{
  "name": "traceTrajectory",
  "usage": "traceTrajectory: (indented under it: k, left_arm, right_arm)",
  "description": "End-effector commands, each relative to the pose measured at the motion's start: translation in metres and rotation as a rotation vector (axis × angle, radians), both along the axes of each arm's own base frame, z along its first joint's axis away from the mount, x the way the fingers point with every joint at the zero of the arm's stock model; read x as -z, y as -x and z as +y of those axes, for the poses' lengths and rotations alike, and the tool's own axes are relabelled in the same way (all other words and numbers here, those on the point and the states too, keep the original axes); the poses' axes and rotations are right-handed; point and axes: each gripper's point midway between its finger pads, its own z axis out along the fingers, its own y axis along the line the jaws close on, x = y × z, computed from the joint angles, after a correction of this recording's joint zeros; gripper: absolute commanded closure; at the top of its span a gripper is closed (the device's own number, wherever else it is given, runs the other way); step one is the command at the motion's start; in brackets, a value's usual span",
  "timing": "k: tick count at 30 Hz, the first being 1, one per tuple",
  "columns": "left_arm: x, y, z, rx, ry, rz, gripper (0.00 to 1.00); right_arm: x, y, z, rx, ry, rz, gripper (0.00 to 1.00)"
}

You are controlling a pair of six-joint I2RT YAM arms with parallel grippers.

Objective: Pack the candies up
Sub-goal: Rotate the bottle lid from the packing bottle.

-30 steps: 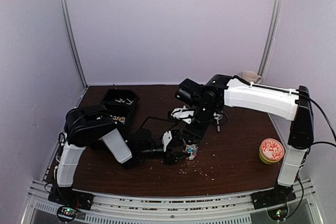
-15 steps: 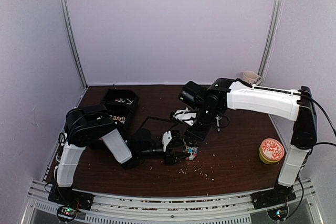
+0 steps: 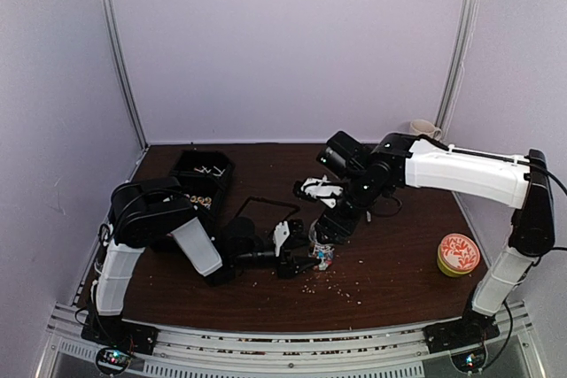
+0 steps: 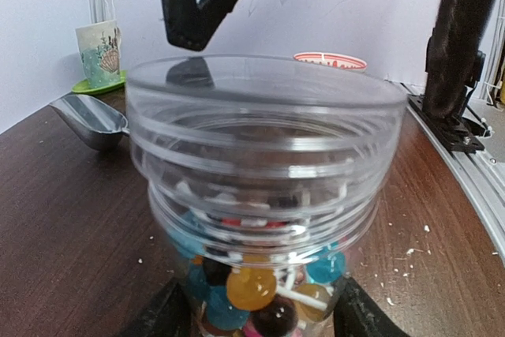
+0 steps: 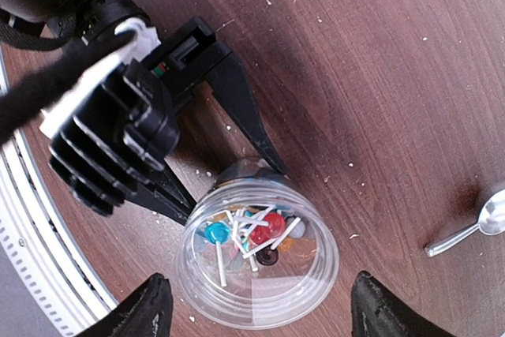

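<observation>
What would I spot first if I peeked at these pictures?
A clear jar stands in the middle of the brown table, with bright round candies and little white sticks at its bottom. The left hand grips it from both sides, and the right hand hangs open right above its mouth. A metal scoop lies on the table nearby.
</observation>
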Motion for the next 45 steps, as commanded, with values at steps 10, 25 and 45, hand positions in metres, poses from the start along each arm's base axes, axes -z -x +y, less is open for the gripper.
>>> traceTrajectory:
  k: [10, 25, 45]
  left_arm:
    - [-0.008, 0.006, -0.001, 0.042, 0.050, -0.029, 0.42]
    - [-0.007, -0.002, -0.002, 0.001, 0.034, -0.018, 0.42]
    - [-0.008, 0.006, 0.000, 0.102, 0.045, 0.000, 0.43]
  right_arm:
    - [-0.003, 0.000, 0.006, -0.040, -0.082, -0.046, 0.28]
    - [-0.002, -0.002, 0.001, -0.020, -0.050, -0.046, 0.36]
    - [0.003, 0.010, 0.011, -0.127, -0.006, -0.036, 0.36]
